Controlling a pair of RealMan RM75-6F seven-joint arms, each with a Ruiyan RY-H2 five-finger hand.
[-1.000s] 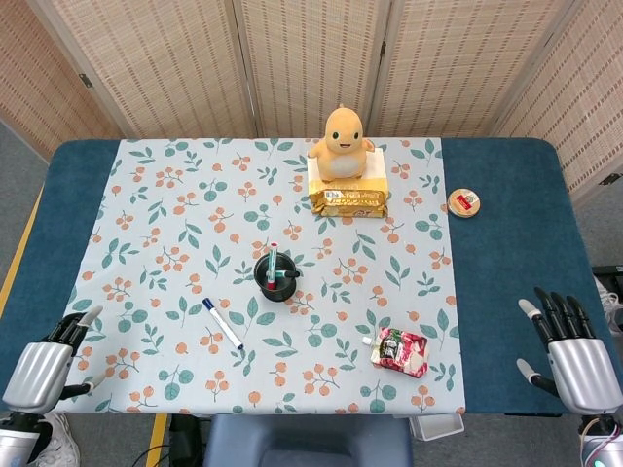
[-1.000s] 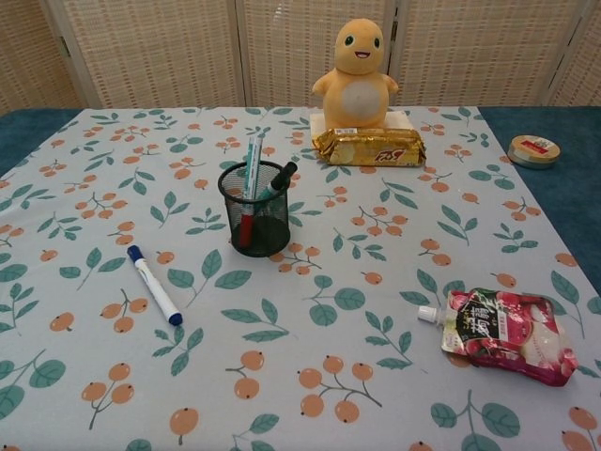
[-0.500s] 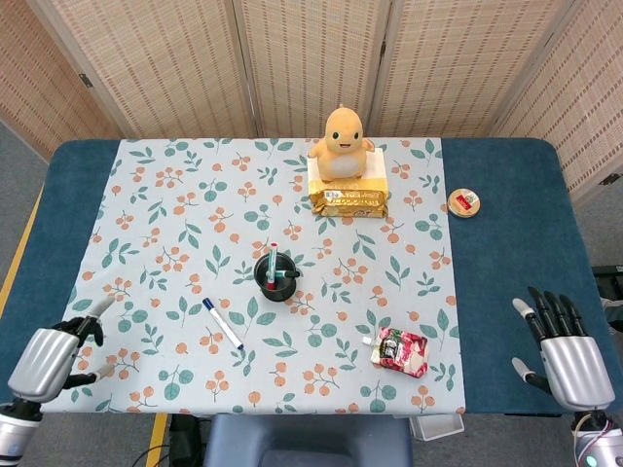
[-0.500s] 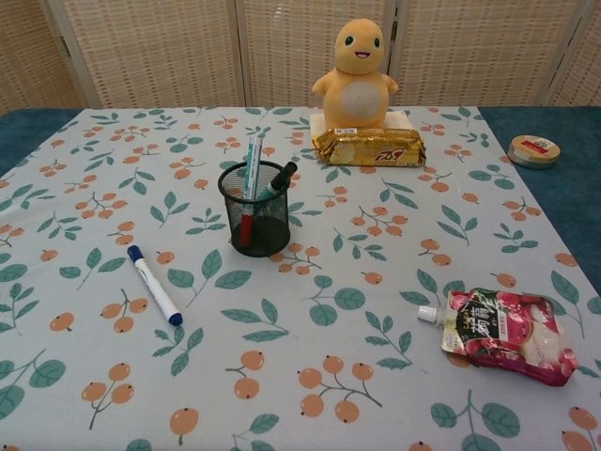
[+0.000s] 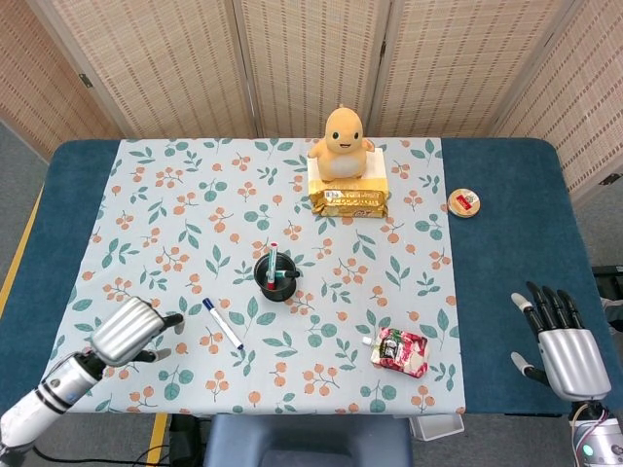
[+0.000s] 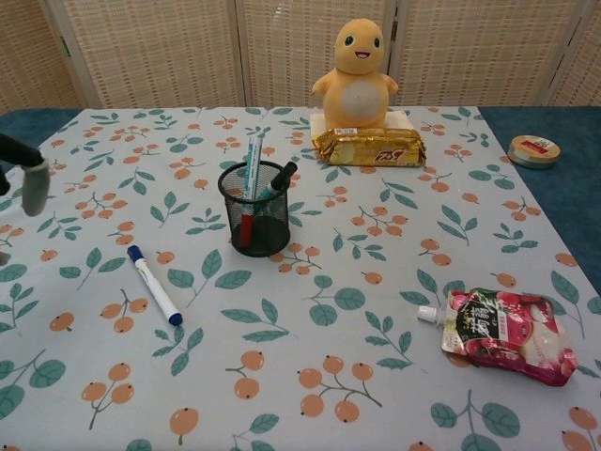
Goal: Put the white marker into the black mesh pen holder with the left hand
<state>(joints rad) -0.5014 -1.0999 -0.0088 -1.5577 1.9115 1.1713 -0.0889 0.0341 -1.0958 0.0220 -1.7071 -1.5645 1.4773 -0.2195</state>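
The white marker with blue ends lies flat on the floral cloth, also in the chest view as the marker. The black mesh pen holder stands just right of it and behind it, with a few pens in it; the chest view shows the holder too. My left hand hovers left of the marker, empty, fingers apart and partly curled; only its fingertips show at the chest view's left edge. My right hand is open over the blue table edge at the far right.
A red snack pouch lies front right on the cloth. An orange plush toy sits behind a yellow packet at the back. A small round tin rests on the blue table at the right.
My left hand has moved right and up from the front left corner toward the marker, entering the chest view. The right hand has barely shifted.
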